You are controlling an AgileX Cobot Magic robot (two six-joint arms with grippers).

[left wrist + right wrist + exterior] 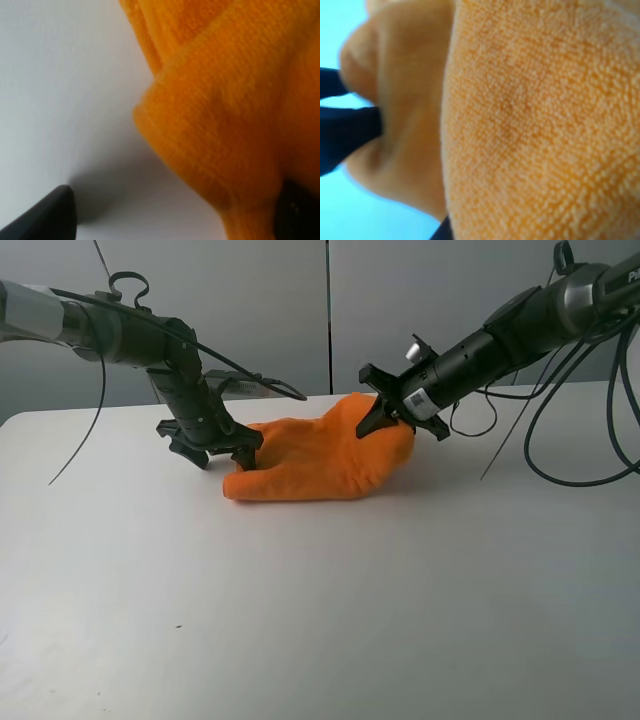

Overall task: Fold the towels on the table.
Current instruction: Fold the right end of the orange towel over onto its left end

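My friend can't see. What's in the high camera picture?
A crumpled bright orange microfibre towel lies on a white table. A black left hand is at its left end; a black right hand meets its raised right end.

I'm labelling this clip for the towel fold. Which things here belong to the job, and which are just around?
Job: orange towel, white table, left gripper, right gripper.
Just around: black cables, grey wall panels behind.
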